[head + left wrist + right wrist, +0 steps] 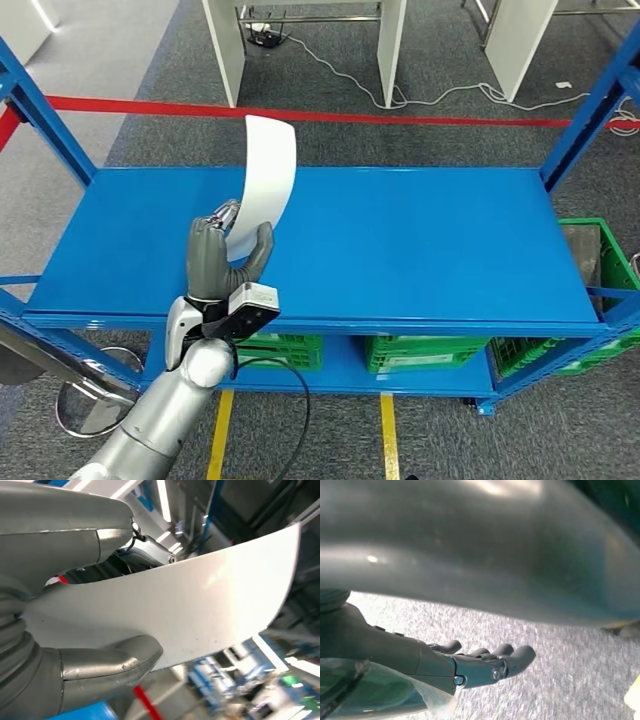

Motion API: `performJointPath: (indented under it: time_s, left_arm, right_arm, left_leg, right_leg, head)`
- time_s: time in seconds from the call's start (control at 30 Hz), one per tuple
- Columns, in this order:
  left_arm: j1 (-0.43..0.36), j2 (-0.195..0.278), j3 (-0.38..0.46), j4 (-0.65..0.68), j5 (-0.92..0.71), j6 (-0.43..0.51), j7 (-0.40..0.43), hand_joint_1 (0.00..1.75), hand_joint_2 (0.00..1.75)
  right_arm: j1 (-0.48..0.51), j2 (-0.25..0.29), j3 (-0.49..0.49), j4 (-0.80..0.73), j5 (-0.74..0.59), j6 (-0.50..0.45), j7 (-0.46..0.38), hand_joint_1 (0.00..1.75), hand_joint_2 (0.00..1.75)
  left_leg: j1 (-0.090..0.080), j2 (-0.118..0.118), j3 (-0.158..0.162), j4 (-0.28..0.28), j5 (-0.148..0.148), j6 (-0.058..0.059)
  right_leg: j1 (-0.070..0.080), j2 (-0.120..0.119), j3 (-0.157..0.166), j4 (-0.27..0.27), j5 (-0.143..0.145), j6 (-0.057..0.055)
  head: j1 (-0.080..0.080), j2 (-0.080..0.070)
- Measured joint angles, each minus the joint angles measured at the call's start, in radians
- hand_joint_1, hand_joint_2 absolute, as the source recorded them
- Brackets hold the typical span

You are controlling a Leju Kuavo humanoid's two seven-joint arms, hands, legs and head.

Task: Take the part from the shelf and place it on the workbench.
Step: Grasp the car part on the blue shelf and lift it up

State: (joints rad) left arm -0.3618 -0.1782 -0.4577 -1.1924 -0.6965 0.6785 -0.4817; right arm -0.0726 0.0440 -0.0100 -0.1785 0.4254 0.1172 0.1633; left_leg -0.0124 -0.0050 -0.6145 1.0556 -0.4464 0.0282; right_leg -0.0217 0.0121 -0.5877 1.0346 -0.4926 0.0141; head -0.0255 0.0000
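The part (266, 180) is a curved white sheet, standing upright above the left half of the blue shelf (423, 250). My left hand (219, 262) grips its lower end, thumb on the near face and fingers behind it. Close up in the left wrist view, the white part (211, 605) runs between my thumb (113, 662) and the fingers on its other side. My right hand (471, 665) hangs over grey carpet with its fingers stretched out and apart, holding nothing.
The shelf's top board is bare apart from the part. Blue uprights (585, 110) rise at its corners. Green crates (423, 352) sit on the lower level and at the right end. A red barrier belt and white table legs (226, 50) lie beyond.
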Motion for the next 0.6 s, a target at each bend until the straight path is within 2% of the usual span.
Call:
performJointPath:
  time_s: [0.1,0.13,0.17,0.23,0.27,0.3,0.33,0.37,0.4,0.43,0.5,0.6]
  left_arm:
    - [0.035,-0.008,-0.016,-0.079,0.014,0.001,-0.008,1.75,1.75]
    - [0.041,-0.010,-0.020,-0.097,0.018,0.001,-0.009,1.75,1.75]
    - [0.044,-0.012,-0.023,-0.112,0.020,0.002,-0.010,1.75,1.75]
    - [0.053,-0.014,-0.027,-0.133,0.023,0.002,-0.011,1.75,1.75]
    - [0.058,-0.014,-0.028,-0.139,0.024,0.002,-0.012,1.75,1.75]
    - [0.062,-0.014,-0.029,-0.144,0.024,0.002,-0.012,1.75,1.75]
    - [0.066,-0.014,-0.030,-0.148,0.024,0.002,-0.012,1.75,1.75]
    - [0.067,-0.014,-0.031,-0.152,0.024,0.002,-0.012,1.75,1.75]
    - [0.068,-0.014,-0.032,-0.157,0.024,0.002,-0.012,1.75,1.75]
    - [0.069,-0.015,-0.033,-0.161,0.024,0.002,-0.012,1.75,1.75]
    - [0.070,-0.016,-0.033,-0.170,0.024,0.002,-0.012,1.75,1.75]
    - [0.071,-0.016,-0.033,-0.173,0.024,0.002,-0.012,1.75,1.75]
  right_arm:
    - [0.006,0.002,-0.006,0.000,0.000,-0.001,-0.006,0.00,0.00]
    - [0.007,0.002,-0.008,0.000,0.000,-0.001,-0.007,0.00,0.00]
    - [0.007,0.002,-0.010,0.000,0.000,-0.001,-0.008,0.00,0.00]
    - [0.006,0.003,-0.012,0.000,0.000,-0.001,-0.008,0.00,0.00]
    - [0.006,0.003,-0.013,0.000,0.000,-0.001,-0.008,0.00,0.00]
    - [0.006,0.002,-0.013,0.000,0.000,-0.001,-0.008,0.00,0.00]
    - [0.007,0.002,-0.013,0.000,0.000,-0.001,-0.008,0.00,0.00]
    - [0.007,0.002,-0.013,0.000,0.000,-0.001,-0.008,0.00,0.00]
    - [0.005,0.002,-0.013,0.000,0.000,-0.001,-0.008,0.00,0.00]
    - [0.003,0.002,-0.013,0.000,0.000,-0.002,-0.008,0.00,0.00]
    - [-0.001,0.002,-0.013,0.000,0.000,-0.002,-0.008,0.00,0.00]
    - [-0.001,0.002,-0.013,0.000,0.000,-0.002,-0.008,0.00,0.00]
  left_leg:
    - [0.001,0.002,0.003,-0.024,0.004,0.006]
    - [0.004,0.003,0.003,-0.034,0.008,0.010]
    - [0.007,0.005,0.002,-0.043,0.013,0.015]
    - [0.005,0.006,-0.008,-0.044,0.025,0.022]
    - [0.004,0.006,-0.015,-0.043,0.030,0.023]
    - [0.002,0.007,-0.023,-0.042,0.037,0.023]
    - [0.001,0.007,-0.032,-0.042,0.044,0.022]
    - [0.001,0.007,-0.041,-0.040,0.051,0.020]
    - [0.001,0.006,-0.050,-0.038,0.058,0.017]
    - [0.000,0.005,-0.059,-0.035,0.065,0.012]
    - [-0.002,0.004,-0.067,-0.030,0.076,0.003]
    - [-0.003,0.004,-0.068,-0.029,0.081,-0.001]
  right_leg:
    - [0.000,-0.003,-0.008,0.000,-0.003,0.016]
    - [0.001,-0.004,-0.016,0.015,-0.022,0.020]
    - [0.002,-0.005,-0.029,0.050,-0.053,0.022]
    - [0.002,-0.005,-0.064,0.166,-0.133,0.026]
    - [0.002,-0.006,-0.079,0.221,-0.159,0.028]
    - [0.002,-0.006,-0.082,0.252,-0.167,0.029]
    - [0.002,-0.006,-0.067,0.247,-0.152,0.030]
    - [0.002,-0.006,-0.037,0.209,-0.124,0.030]
    - [0.001,-0.006,0.007,0.144,-0.097,0.029]
    - [0.002,-0.006,0.055,0.073,-0.083,0.028]
    - [0.004,-0.004,0.113,-0.016,-0.082,0.022]
    - [0.006,-0.003,0.118,-0.026,-0.084,0.018]
  head:
    - [0.001,0.000]
    - [0.002,0.000]
    - [0.004,0.000]
    - [0.006,0.000]
    - [0.006,0.000]
    - [0.006,0.000]
    - [0.006,0.000]
    - [0.006,0.000]
    - [0.006,0.000]
    - [0.006,0.000]
    - [0.004,0.000]
    - [0.002,0.000]
